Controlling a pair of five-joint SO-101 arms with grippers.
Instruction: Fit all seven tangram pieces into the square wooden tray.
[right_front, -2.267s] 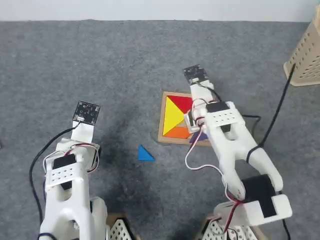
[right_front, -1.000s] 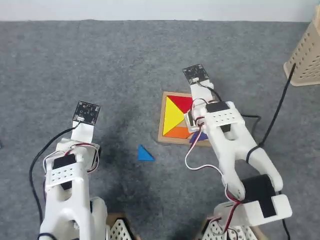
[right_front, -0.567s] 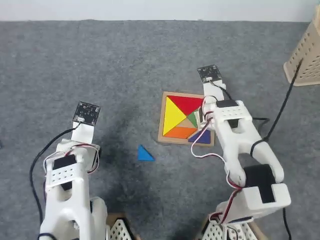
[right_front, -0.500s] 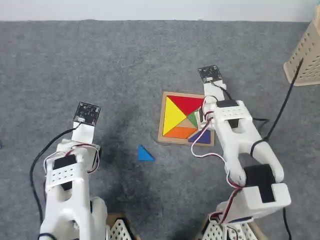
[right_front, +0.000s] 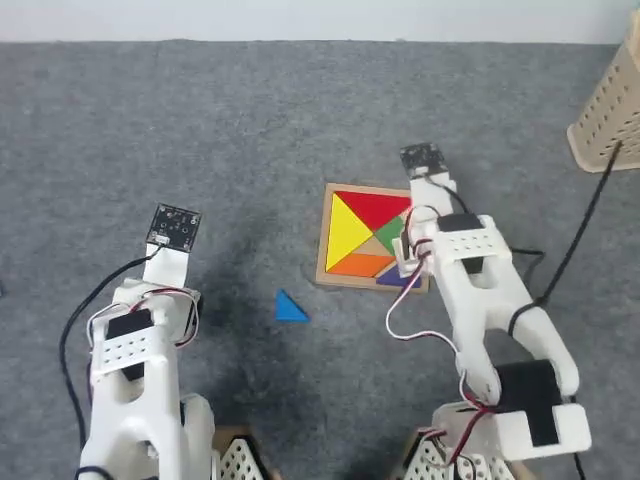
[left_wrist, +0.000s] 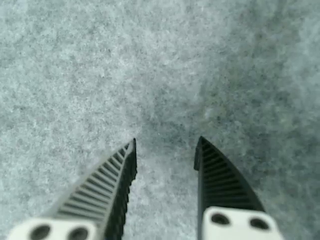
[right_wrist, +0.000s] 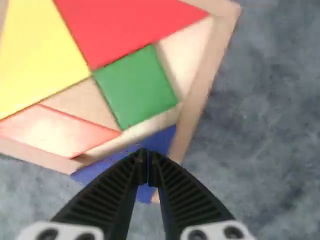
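You are seeing no legible writing: no text, label, number or sign is showing on the wooden tray (right_front: 324, 240) or elsewhere.

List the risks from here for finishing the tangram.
1. The dark blue piece lies across the tray at its corner rim, not in a gap; the shut right claw over it could nudge it or shift the tray.
2. The blue triangle lies flat on the carpet, apart from the tray; the open left claw may struggle to pinch it.
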